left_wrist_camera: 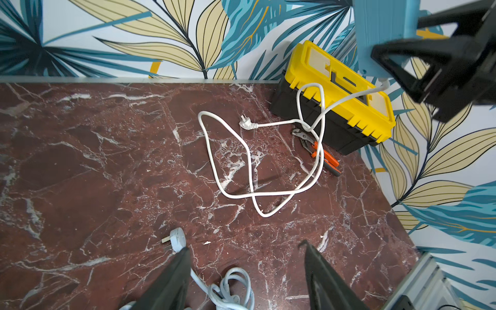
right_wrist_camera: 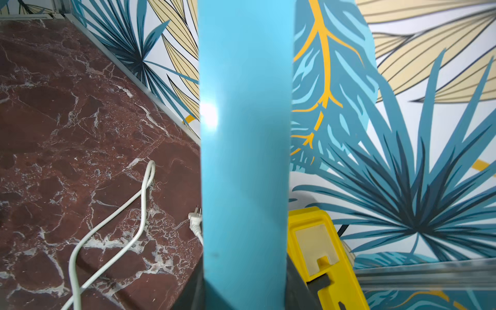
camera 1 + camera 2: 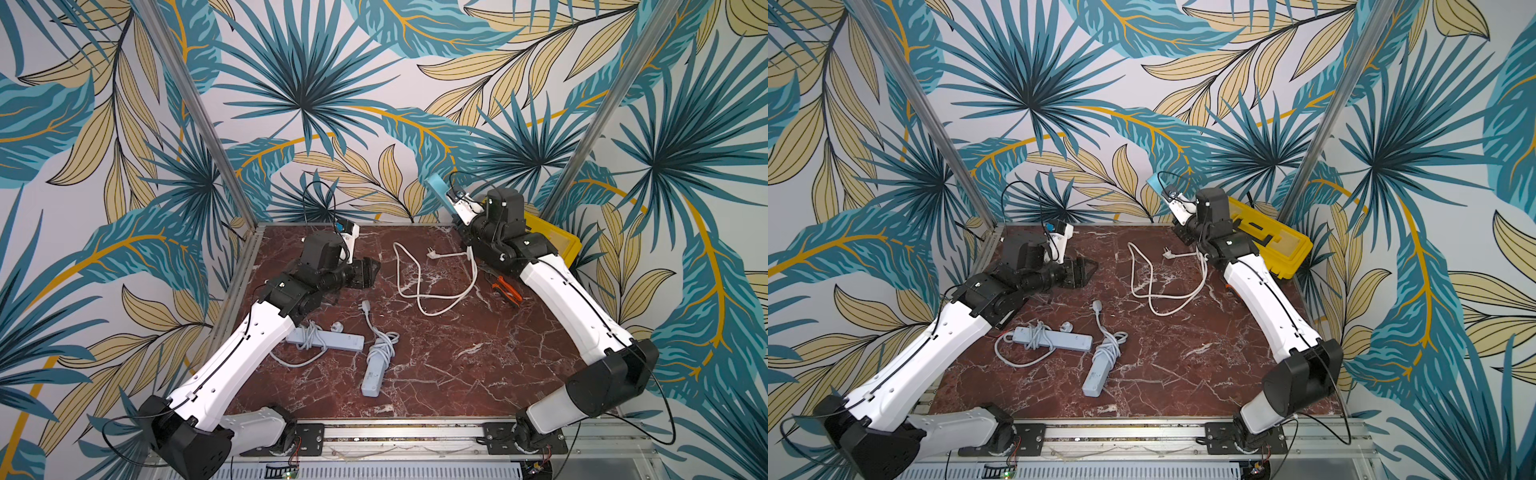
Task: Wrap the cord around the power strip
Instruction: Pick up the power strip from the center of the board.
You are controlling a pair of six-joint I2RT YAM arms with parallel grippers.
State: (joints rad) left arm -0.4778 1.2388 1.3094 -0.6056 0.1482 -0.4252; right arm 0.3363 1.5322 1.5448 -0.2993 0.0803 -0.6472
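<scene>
Blue power strip [image 2: 244, 134] upright, clamped in right claw [image 3: 454, 202] | left claw [image 1: 244, 245] parted, apparently empty | white cord [image 1: 264, 215] lies loose

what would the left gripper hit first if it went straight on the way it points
Probably the loose white cord lying ahead of the left gripper; if it travels above the table, the yellow toolbox beyond. Height is unclear.

Blue power strip [image 2: 244, 134], seemingly white cord [image 1: 264, 214]

Power strip [image 2: 244, 134] (blue), white cord [image 2: 152, 163]; yellow toolbox [image 2: 308, 218]
</scene>
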